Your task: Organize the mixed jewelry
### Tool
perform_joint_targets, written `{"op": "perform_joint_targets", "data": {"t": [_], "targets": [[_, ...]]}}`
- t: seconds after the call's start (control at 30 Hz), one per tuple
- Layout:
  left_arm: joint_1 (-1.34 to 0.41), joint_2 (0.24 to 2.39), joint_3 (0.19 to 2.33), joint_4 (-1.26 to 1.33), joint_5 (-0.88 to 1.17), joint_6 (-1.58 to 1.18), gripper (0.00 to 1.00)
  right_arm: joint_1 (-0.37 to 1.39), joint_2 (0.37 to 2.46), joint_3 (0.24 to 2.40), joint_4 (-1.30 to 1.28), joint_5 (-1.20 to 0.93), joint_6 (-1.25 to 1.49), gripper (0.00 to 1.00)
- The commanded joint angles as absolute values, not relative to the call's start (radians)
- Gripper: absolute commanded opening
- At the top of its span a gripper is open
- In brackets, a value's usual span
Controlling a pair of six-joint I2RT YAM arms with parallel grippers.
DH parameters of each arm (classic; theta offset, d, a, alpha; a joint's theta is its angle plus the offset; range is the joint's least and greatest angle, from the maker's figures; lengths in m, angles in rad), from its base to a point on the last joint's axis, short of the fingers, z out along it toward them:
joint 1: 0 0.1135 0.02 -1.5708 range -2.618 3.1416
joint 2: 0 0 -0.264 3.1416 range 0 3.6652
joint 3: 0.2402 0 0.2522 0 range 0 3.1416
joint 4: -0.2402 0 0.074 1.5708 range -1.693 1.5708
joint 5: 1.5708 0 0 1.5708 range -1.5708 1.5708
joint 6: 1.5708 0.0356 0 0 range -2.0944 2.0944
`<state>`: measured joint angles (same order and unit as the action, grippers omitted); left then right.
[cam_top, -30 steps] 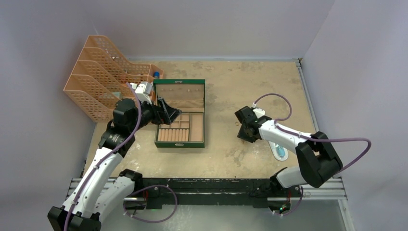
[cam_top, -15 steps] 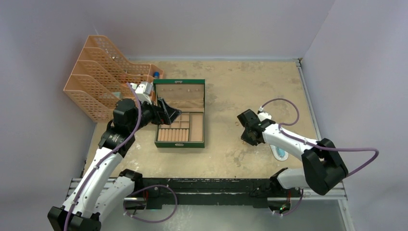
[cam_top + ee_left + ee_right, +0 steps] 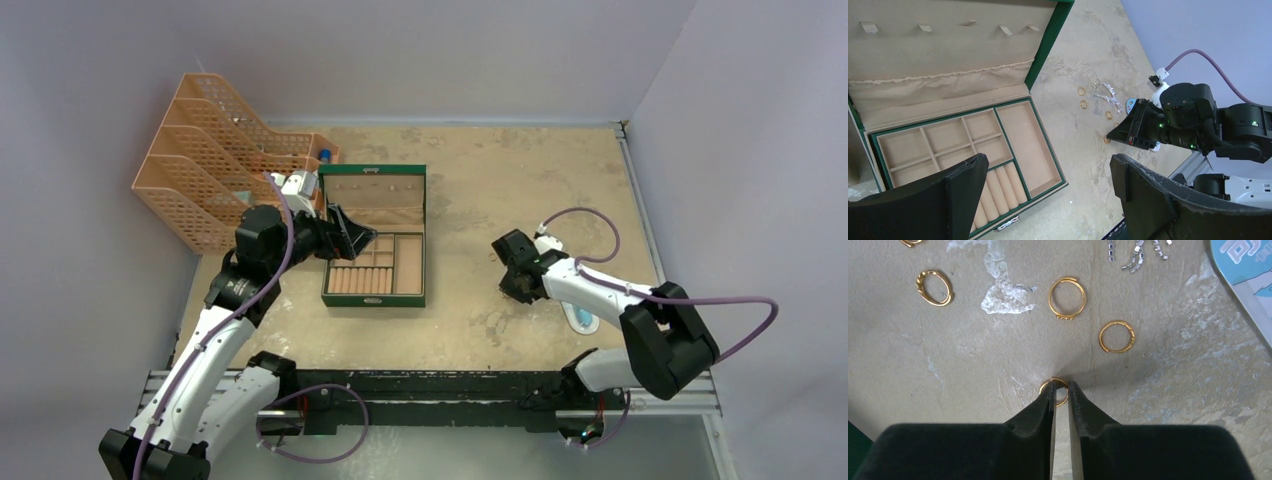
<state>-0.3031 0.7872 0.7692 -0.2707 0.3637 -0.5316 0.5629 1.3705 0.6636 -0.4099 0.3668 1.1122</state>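
Several thin gold rings lie on the tan tabletop: one twisted point(image 3: 934, 287), one round point(image 3: 1067, 297), one plain point(image 3: 1117, 336). A silvery chain tangle point(image 3: 1135, 252) lies beyond them. My right gripper point(image 3: 1060, 386) is down on the table with its jaws pinched on another gold ring point(image 3: 1054, 380), which lies flat between the tips. From the left wrist, the rings point(image 3: 1083, 104) and chain point(image 3: 1107, 92) lie right of the green box point(image 3: 1044, 135). My left gripper point(image 3: 1048, 162) hangs open and empty over the box's left side.
The green box point(image 3: 374, 297) stands open, its lid upright and its tan compartments and roll slots bare. An orange file rack point(image 3: 215, 160) stands at the back left. A light-blue packet point(image 3: 582, 318) lies just right of the right gripper point(image 3: 515, 290). Walls close in the table's far and right sides.
My right gripper has shifted slightly toward the near edge, dropped to the table and narrowed its jaws onto a gold ring. The left arm has not moved.
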Motion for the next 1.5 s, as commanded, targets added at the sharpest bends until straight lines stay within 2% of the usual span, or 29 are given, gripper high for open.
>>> {"op": "perform_joint_targets", "data": {"t": [0.0,0.13,0.4,0.67,0.7,0.83,0.9,1.1,1.47], "targets": [[-0.298,0.777,0.781,-0.245,0.365,-0.534,0.94,0.567,1.423,0.665,-0.394,0.339,1.061,0.11],[-0.298,0.777,0.781,-0.247,0.365,-0.535,0.94,0.568,1.453,0.697,-0.394,0.344,0.995,0.0],[-0.298,0.803,0.781,-0.241,0.399,-0.538,0.93,0.589,1.461,0.77,-0.296,0.327,0.747,0.0],[-0.298,0.804,0.782,-0.246,0.388,-0.538,0.93,0.591,1.468,0.81,-0.31,0.365,0.679,0.0],[-0.298,0.806,0.785,-0.246,0.388,-0.538,0.93,0.591,1.468,0.818,-0.326,0.379,0.689,0.02],[-0.298,0.805,0.785,-0.251,0.376,-0.538,0.93,0.59,1.437,0.844,-0.397,0.413,0.798,0.26],[-0.298,0.805,0.785,-0.254,0.365,-0.54,0.93,0.591,1.419,0.835,-0.401,0.395,0.869,0.32],[-0.298,0.806,0.789,-0.267,0.347,-0.539,0.92,0.593,1.438,0.795,-0.404,0.357,1.019,0.39],[-0.298,0.804,0.789,-0.279,0.331,-0.538,0.92,0.592,1.454,0.783,-0.448,0.388,1.079,0.25]]}}
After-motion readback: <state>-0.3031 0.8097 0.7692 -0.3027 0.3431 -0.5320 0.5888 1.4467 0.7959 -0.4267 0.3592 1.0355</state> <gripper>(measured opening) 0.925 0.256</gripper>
